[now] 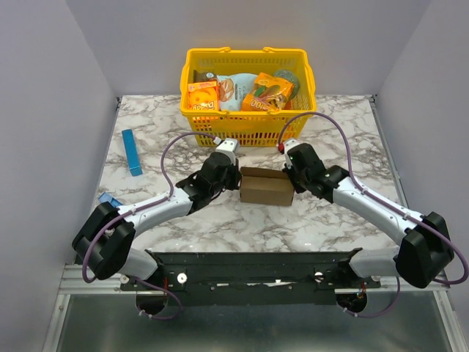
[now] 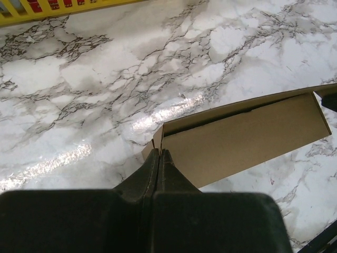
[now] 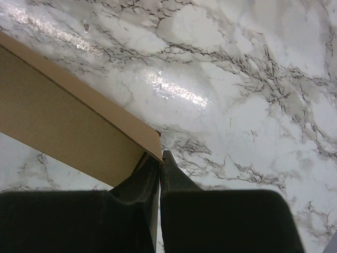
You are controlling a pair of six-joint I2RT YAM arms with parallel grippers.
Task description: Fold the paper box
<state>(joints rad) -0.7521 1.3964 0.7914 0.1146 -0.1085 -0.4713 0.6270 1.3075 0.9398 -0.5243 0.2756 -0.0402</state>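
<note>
The paper box [image 1: 267,188] stood as a small brown carton near the middle of the tabletop [image 1: 344,147]. Its long side ran left to right, and it sat just on the near side of the yellow basket [image 1: 248,125], which stood at the middle of the far edge. The left arm [image 1: 176,202] reached in to the box's left end and the right arm [image 1: 352,194] to its right end.

The left jaws were pressed together, their tips touching the box's left end corner, where a small flap edge stood out. Whether any cardboard was nipped between them could not be told. The right jaws were pressed together, their tips at the box's right end corner.

The basket held orange printed snack boxes [image 1: 203,96]. A slim blue box [image 1: 132,152] lay near the left edge of the tabletop, well apart from the paper box.
</note>
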